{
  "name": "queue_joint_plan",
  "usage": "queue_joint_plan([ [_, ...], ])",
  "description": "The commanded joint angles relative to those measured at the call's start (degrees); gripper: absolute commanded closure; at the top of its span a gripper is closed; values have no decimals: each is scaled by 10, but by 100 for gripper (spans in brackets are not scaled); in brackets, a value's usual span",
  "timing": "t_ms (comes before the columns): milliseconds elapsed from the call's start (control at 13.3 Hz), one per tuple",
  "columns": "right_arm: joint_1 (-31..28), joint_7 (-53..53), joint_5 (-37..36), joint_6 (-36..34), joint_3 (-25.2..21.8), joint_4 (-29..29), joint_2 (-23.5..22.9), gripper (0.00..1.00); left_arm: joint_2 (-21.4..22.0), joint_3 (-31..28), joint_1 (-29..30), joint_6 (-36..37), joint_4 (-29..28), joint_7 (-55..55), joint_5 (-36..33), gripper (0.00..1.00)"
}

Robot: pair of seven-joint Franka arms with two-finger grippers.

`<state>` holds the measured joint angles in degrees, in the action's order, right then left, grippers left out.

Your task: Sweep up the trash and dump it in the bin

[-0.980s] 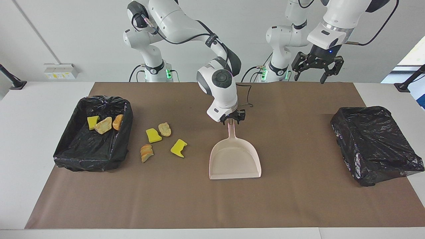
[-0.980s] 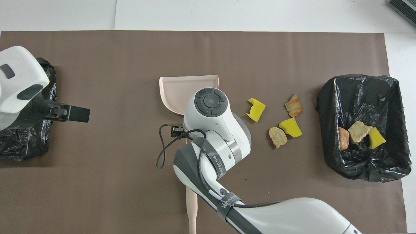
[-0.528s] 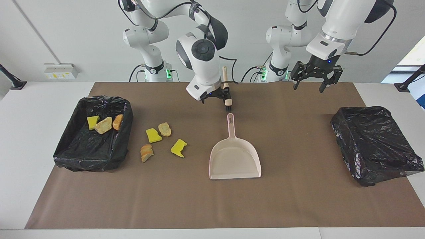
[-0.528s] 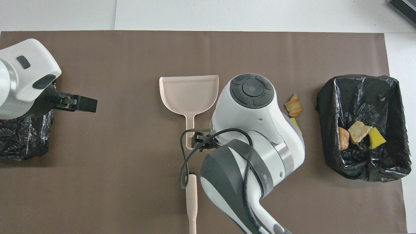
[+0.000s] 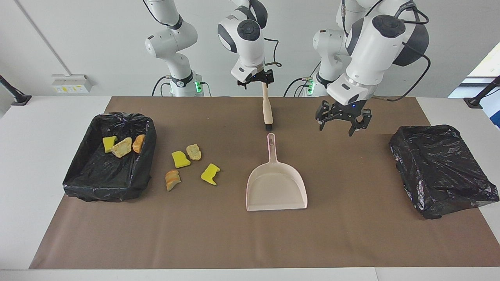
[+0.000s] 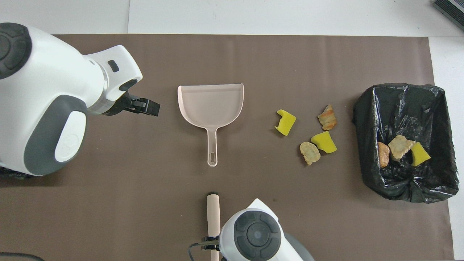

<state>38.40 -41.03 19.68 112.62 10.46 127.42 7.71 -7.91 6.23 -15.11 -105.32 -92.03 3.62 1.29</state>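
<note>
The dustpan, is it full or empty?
Empty. The dustpan lies flat on the mat with a bare tray; four scraps sit loose beside it, toward the bin.

White arms (image 5: 367,43), grey joint caps, black cables, green base lights.

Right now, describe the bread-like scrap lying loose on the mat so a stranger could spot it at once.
Start at the black-lined bin with scraps in it, at the right arm's end of the table. Between it and the pink dustpan four scraps lie on the brown mat. The bread-like scrap is the striped orange-brown one, farthest from the robots.
</note>
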Motion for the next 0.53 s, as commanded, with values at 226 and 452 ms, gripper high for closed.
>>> queue_joint_plan([
  [226, 88, -53, 15, 117, -3, 61, -55, 0, -81, -5, -92, -105, -26, 117, -36, 0],
  [452, 119, -85, 16, 158, -3, 78, -63, 0, -80, -6, -133, -160, -94, 148, -36, 0],
])
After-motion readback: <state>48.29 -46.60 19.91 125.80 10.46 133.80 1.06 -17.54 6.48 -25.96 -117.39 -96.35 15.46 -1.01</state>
